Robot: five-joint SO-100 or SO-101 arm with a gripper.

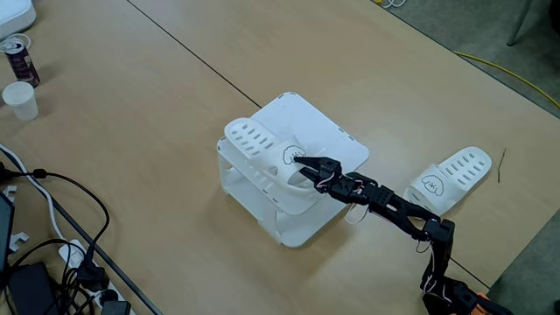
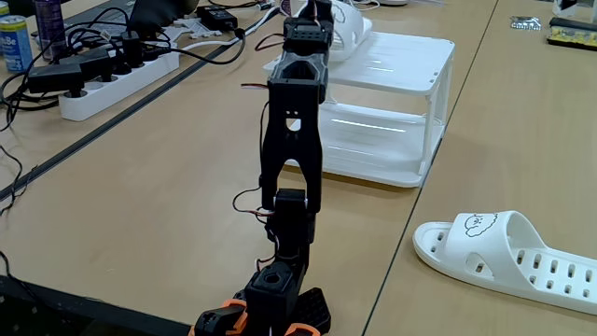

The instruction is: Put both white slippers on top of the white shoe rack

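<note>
On the tan wooden bench [image 1: 131, 131], the black claw [image 1: 302, 163] pinches one white plastic puppy-faced slipper [image 1: 262, 144] atop the white two-tier plastic rack [image 1: 328, 131], near its edge, where releasing may tip it off.

My pincer [image 1: 297, 161] sits over the shoe rack [image 1: 328, 131], where one slipper [image 1: 262, 153] takes the left half of the top shelf; the right half lies bare. The other slipper [image 1: 451, 179] lies on the surface [image 1: 157, 96] toward its right edge, open surface all round it, apart from the rack. Cables [image 1: 52, 227] and a power strip [image 2: 112, 79] crowd the near-left corner; a cup [image 1: 19, 99] and a can [image 1: 19, 59] stand by the left edge.
</note>
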